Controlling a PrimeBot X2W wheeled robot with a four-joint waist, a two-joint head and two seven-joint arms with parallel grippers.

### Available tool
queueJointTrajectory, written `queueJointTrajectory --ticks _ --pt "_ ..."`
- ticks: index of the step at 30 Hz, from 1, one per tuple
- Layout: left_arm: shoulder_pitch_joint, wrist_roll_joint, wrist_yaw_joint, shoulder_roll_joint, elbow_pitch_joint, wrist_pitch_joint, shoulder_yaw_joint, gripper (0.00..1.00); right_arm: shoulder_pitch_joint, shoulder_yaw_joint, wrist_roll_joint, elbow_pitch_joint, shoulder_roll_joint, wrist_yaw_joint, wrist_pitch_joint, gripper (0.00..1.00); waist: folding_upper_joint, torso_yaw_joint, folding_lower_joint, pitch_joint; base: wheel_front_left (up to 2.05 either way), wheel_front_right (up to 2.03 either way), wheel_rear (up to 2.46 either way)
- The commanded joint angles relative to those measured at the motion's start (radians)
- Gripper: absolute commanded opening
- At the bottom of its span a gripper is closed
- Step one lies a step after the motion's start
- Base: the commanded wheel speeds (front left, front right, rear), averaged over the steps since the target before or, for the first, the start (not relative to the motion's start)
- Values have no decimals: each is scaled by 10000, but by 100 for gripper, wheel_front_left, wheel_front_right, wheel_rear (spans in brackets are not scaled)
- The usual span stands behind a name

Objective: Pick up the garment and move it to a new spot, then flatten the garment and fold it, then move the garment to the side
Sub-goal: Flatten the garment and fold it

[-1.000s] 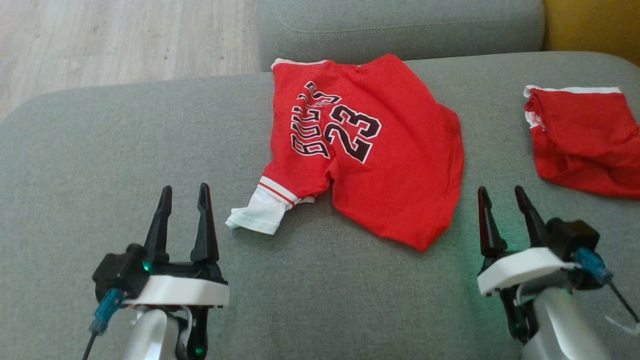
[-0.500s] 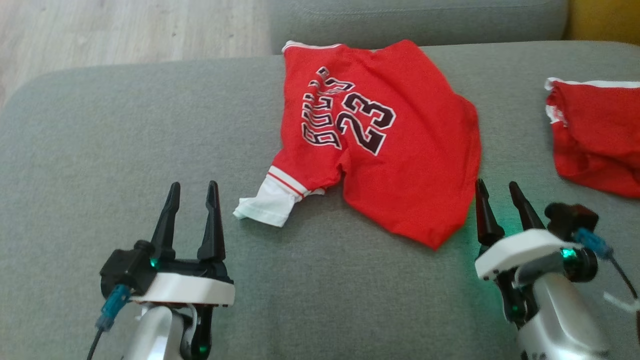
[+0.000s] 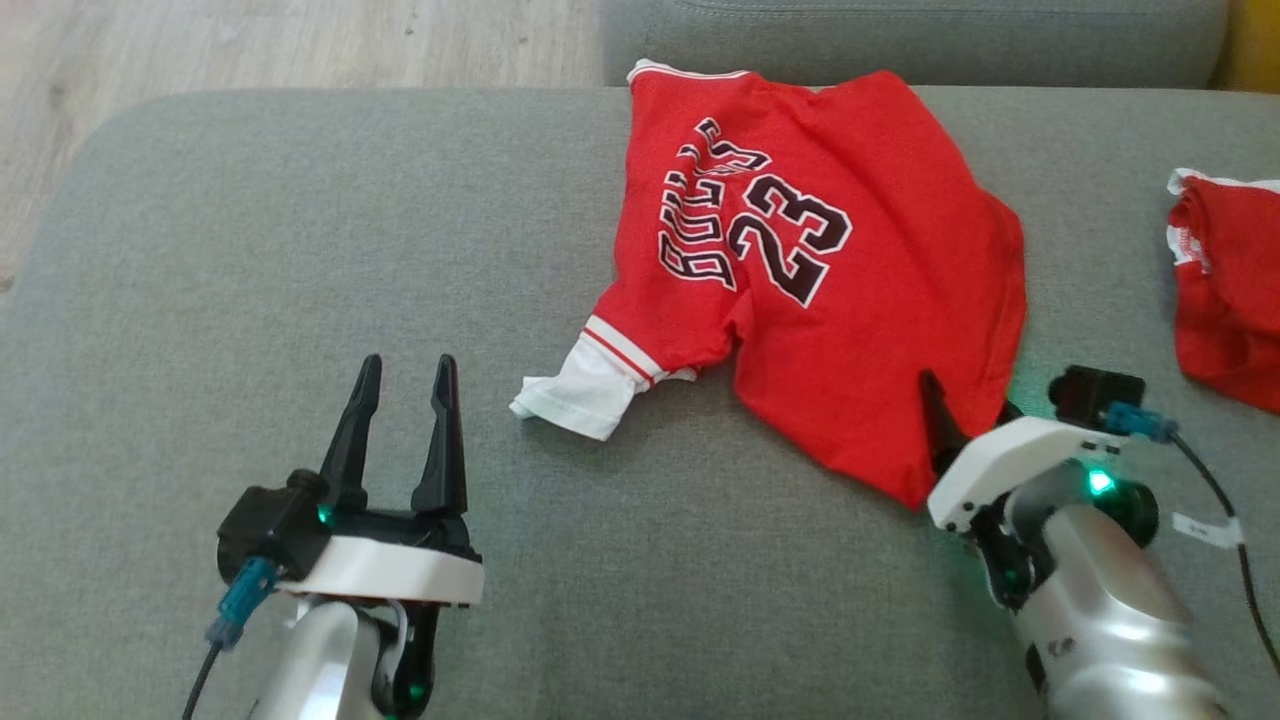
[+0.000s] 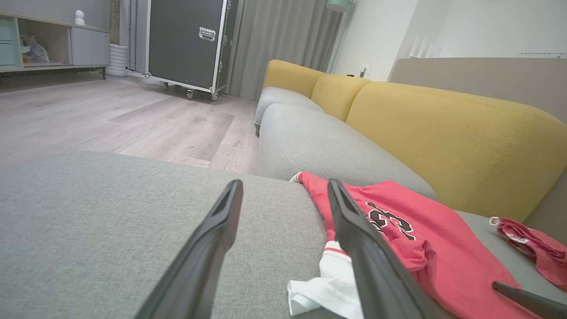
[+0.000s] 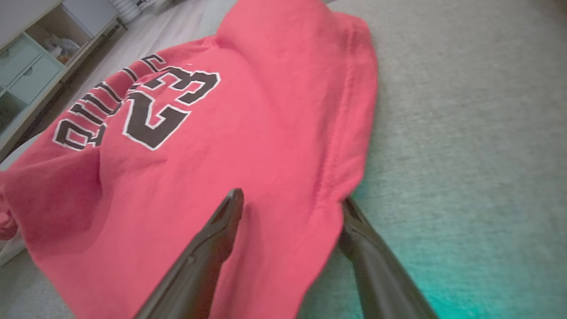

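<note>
I'm pushing the right gripper (image 5: pixel 291 200) forward, jaws apart, astride the jersey's (image 3: pixel 860 300) near corner on the cushion (image 3: pixel 300 250); left gripper (image 3: pixel 405 365) idling, jaws apart. Pickup is beginning.

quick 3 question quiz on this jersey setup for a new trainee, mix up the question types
1. True or false: the left hand is open and clear of the red jersey.
2. Which part of the jersey does the open right hand straddle? A the white sleeve; B the neckline; C the near red corner.
3. Fill in: the number printed on the jersey is ___.

Key: 1 true; 2 C; 3 23.
</note>
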Motion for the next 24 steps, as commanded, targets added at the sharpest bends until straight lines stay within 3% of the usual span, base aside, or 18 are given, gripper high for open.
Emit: queueJointTrajectory --ticks 1,2,7,12,18,24 --pt "-378 73 -27 85 -250 -65 268 100 -110 363 22 -7 125 -9 -76 45 -1 11 -1 -7 0 0 0" --pt "-370 79 -28 85 -246 -65 277 100 -195 447 -9 94 125 -9 -223 0 -1 16 -1 -15 0 0 0" --pt "-280 125 -30 85 -241 -65 394 100 -613 302 -1103 699 95 -9 -1009 0 -1 -94 -1 -122 0 0 0" --pt "-235 113 -29 85 -258 -65 526 100 -868 -504 -2409 1010 -518 -9 -1387 0 -1 -327 -1 -289 0 0 0" --pt "-120 81 1 85 -334 -65 602 100 -778 -1810 -3675 990 -1202 -9 -1228 0 -1 -639 -1 -492 0 0 0" --pt "-109 70 13 85 -357 -65 638 100 -412 -3226 -4827 619 -1336 -9 -835 0 -1 -809 -1 -610 0 0 0"
